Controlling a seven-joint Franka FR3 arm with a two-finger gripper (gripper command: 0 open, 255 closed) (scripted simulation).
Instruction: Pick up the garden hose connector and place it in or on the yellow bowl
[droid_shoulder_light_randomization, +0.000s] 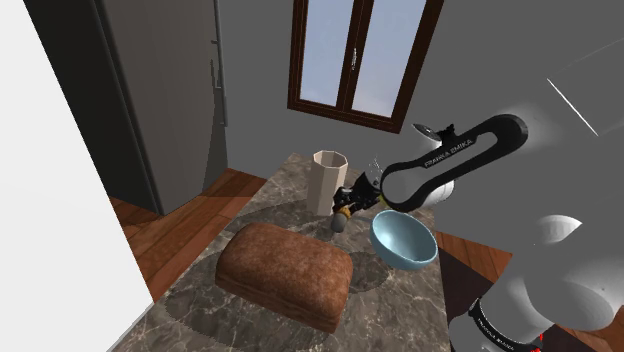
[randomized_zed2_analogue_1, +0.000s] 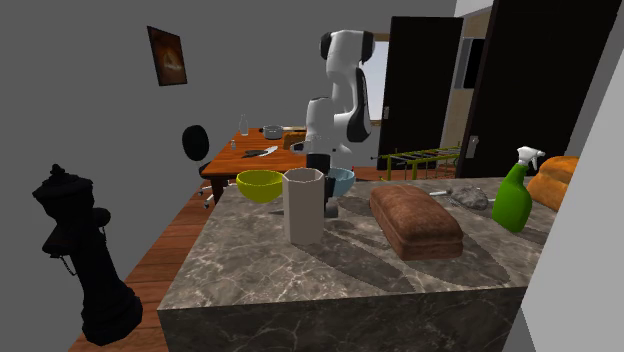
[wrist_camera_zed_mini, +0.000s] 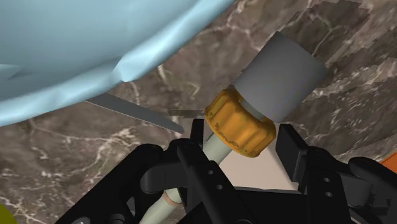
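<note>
Grey-walled room with a dark-framed window; a marble counter (droid_shoulder_light_randomization: 200, 300) carries all the working items. The hand (wrist_camera_zed_mini: 240, 143) sits low over the counter, with a pale blue bowl (droid_shoulder_light_randomization: 404, 242) just beside it on one flank and a tall white faceted cup (randomized_zed2_analogue_1: 303, 205) close on the other. A brown loaf (randomized_zed2_analogue_1: 415, 220) lies farther off, away from the cup as seen from the hand.

The garden hose connector (wrist_camera_zed_mini: 257, 102), which has a grey barrel, an orange collar and a pale stem, lies between the two black fingers. These press against the collar from either side, so the hand is clamped on the connector. Its grey end points away from the hand, toward the marble. Whether that end has cleared the counter cannot be told; in the shoulder view it appears at or barely above the surface.

Progress, as judged: the grasp is made, and the carry and release remain. The yellow bowl (randomized_zed2_analogue_1: 260, 186) stands empty, near the hand but apart from it, past the cup's side and away from the blue bowl. What remains is a rise clear of both nearby rims, a short sideways travel to the yellow bowl, and an opening of the fingers above it. The blue bowl is the closer vessel and is not the goal.
</note>
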